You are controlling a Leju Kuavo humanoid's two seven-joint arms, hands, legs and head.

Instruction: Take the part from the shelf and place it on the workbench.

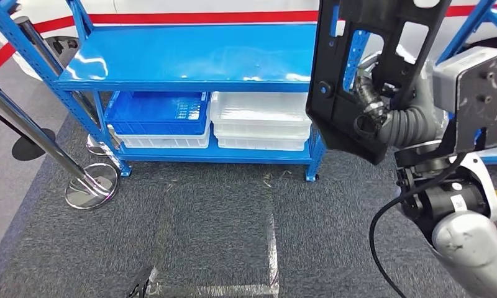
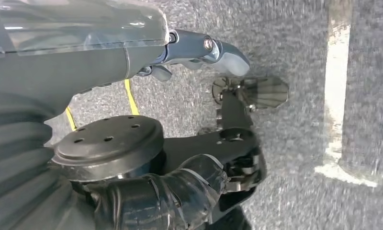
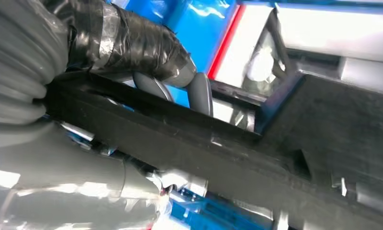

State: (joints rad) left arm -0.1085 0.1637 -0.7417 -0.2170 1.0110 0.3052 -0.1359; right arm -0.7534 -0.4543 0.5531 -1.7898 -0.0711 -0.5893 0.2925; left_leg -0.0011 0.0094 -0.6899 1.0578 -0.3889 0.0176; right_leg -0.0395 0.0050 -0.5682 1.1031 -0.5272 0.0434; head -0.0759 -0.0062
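Observation:
A large flat black plastic part [image 1: 351, 74] with cut-out openings hangs upright in front of the blue shelf [image 1: 196, 59], at the right of the head view. My right hand [image 1: 389, 118] grips it from behind, its grey ribbed cover and taped fingers [image 3: 132, 45] wrapped over the part's edge [image 3: 218, 158]. My left hand [image 2: 199, 52] hangs over the grey carpet with nothing in it; its fingers point mostly downward, slightly curled.
The shelf's top board is bare. Below it stand a blue crate [image 1: 156, 112] and stacked white trays [image 1: 261, 121]. A chrome stanchion base [image 1: 92, 185] rests on the carpet at the left. White tape lines [image 1: 272, 261] mark the floor.

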